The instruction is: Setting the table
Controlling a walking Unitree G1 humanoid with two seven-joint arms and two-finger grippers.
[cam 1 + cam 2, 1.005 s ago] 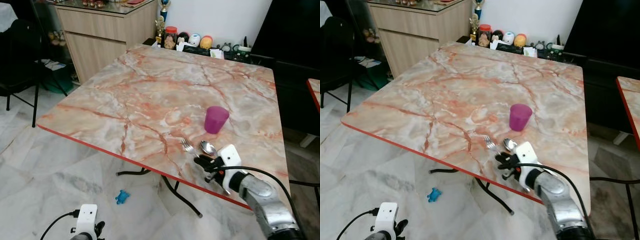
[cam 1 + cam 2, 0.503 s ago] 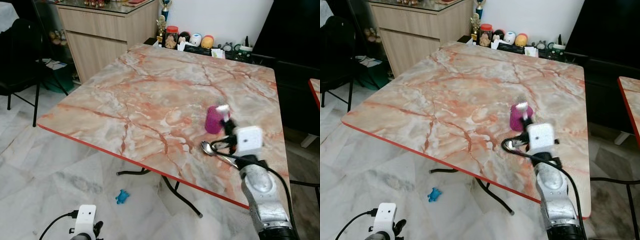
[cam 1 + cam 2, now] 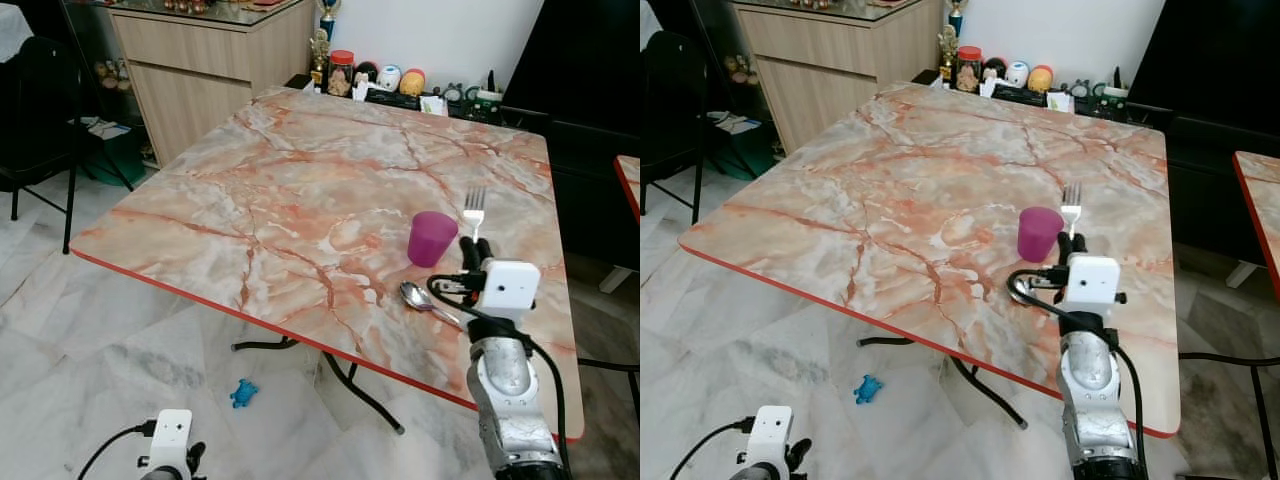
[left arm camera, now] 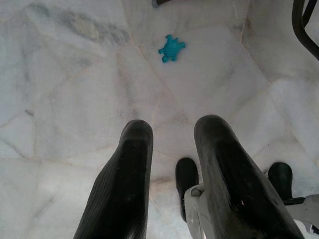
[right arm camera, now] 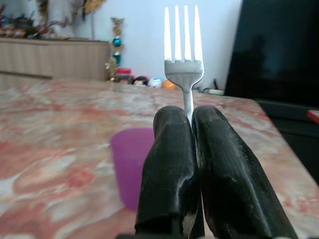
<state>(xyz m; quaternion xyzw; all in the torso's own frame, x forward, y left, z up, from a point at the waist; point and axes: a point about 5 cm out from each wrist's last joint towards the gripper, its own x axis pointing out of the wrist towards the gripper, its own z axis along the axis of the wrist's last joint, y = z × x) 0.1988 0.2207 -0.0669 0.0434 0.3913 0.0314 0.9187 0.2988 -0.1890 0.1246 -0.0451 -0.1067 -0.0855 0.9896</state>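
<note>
My right gripper [image 3: 473, 247] is shut on a metal fork [image 3: 474, 209], held upright with its tines pointing away from me, just right of a purple cup [image 3: 432, 238] on the marble table [image 3: 300, 190]. In the right wrist view the fork [image 5: 183, 45] rises from between the fingers [image 5: 169, 164], with the cup [image 5: 130, 162] behind them. A spoon [image 3: 418, 297] lies on the table in front of the cup, near the front edge. My left gripper [image 4: 172, 149] hangs low over the floor, open and holding nothing.
A wooden sideboard [image 3: 200, 60] stands at the back left, with a black chair [image 3: 40, 110] left of it. Jars and small items [image 3: 385, 82] stand beyond the table's far edge. A blue toy [image 3: 243, 393] lies on the marble floor under the table.
My right gripper has lifted the fork from beside the spoon, swung it right past the cup and turned it upright. The spoon stays on the table.
</note>
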